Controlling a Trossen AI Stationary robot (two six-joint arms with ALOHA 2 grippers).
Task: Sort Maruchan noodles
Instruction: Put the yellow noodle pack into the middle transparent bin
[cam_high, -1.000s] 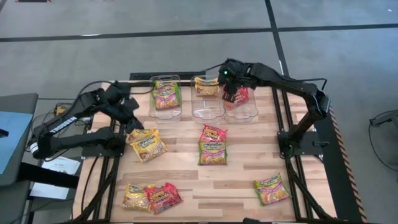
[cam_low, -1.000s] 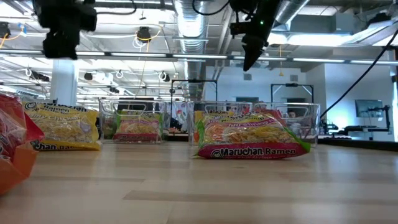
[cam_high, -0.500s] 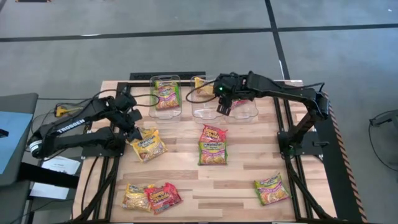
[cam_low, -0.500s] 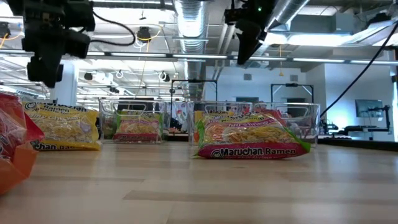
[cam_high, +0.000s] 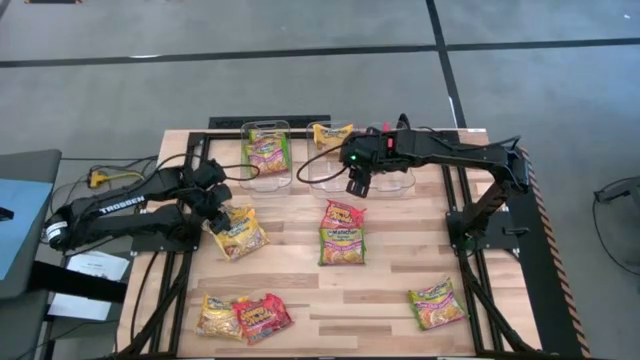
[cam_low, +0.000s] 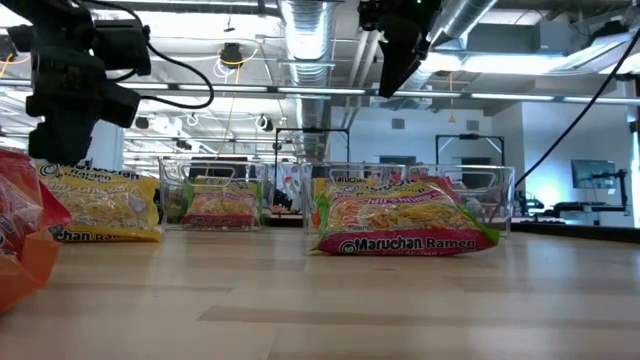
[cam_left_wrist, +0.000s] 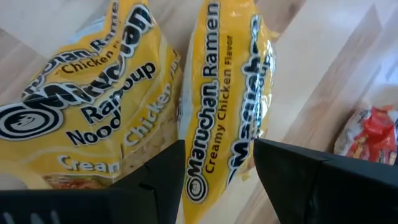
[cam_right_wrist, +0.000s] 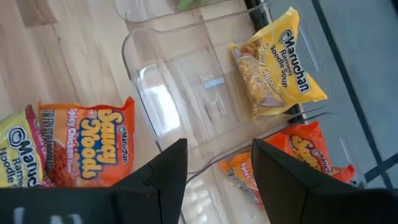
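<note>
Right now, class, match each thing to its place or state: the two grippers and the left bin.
Things:
1. left gripper
2. right gripper
3. left bin

Places or states:
a. holds a green-edged packet
b. fingers open above the yellow packets
c. raised by the middle bin

Pairs: 1-b, 2-c, 3-a

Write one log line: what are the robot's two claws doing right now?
left gripper: open, over yellow noodle packets | right gripper: open, empty, above clear bins
</note>
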